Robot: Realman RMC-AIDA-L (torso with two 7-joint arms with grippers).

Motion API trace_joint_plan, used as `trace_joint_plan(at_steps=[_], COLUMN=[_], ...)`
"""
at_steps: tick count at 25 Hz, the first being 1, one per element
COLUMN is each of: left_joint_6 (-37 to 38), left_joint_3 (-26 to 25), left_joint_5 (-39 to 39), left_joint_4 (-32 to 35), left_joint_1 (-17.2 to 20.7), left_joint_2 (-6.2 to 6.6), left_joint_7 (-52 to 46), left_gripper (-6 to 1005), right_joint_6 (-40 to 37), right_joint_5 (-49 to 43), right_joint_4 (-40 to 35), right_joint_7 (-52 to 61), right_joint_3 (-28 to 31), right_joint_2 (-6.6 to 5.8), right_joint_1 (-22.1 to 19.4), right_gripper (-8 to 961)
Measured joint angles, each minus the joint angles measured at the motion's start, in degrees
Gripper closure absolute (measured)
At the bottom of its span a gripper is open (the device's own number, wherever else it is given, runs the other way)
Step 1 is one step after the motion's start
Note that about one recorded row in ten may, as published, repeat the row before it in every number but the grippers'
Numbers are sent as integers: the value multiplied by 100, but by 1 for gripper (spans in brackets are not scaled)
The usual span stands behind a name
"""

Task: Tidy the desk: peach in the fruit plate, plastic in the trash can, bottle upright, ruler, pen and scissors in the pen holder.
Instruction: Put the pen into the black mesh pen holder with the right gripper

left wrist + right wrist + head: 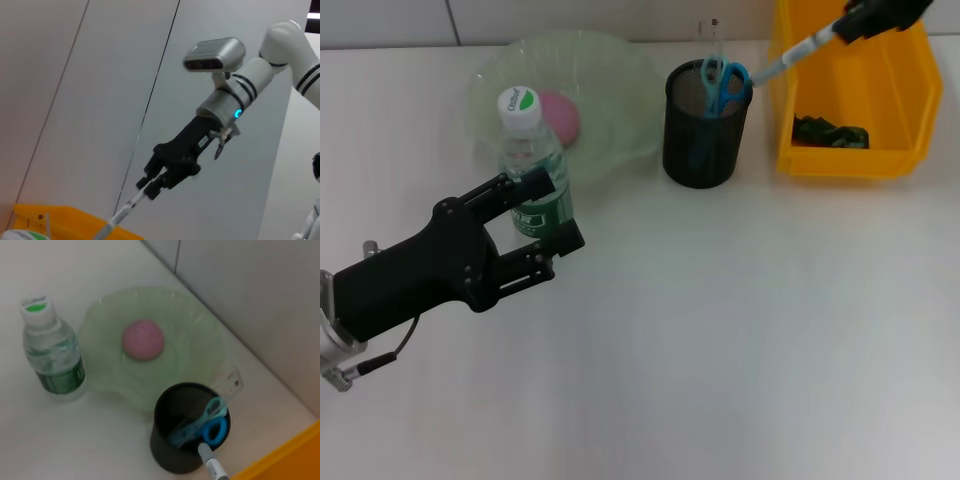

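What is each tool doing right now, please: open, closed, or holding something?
Left tool: open and short of the upright bottle, not clamped.
Right tool: closed on the pen, its tip at the pen holder rim.

A smooth, matt white counter [740, 330] carries a clear plastic bottle [533, 160] with a glossy green label and a white ribbed cap, standing beside a translucent pale-green fruit plate [610, 90] with a glassy, fluted sheen; in it sits a peach [563, 115] with a soft, matt pink skin. The pen holder [705, 140] is black wire mesh, dull in finish, holding scissors [725, 82] with shiny blue plastic handles and a clear plastic ruler [231, 382]. The trash can [850, 90] is glossy yellow moulded plastic, and the left gripper [542, 210] is matt black
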Motion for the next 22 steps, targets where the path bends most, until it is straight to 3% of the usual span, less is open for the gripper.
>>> trace_joint_plan(at_steps=[8, 13, 22], left_joint_6=[-10, -25, -27], left_joint_3=[23, 82, 143], left_joint_5=[5, 12, 13], left_joint_4=[4, 5, 0], left_joint_1=[-14, -25, -26], left_joint_2=[-38, -67, -70], left_joint_7=[2, -15, -48], left_gripper=[215, 214, 214], right_joint_6=[1544, 1946, 2035], right_joint_5=[-159, -238, -283], right_joint_4=[1433, 2139, 1852], right_joint_7=[-16, 0, 47], right_joint_3=[-605, -697, -688], right_joint_2=[402, 447, 545], right_joint_1=[427, 775, 686], right_gripper=[746, 737, 722])
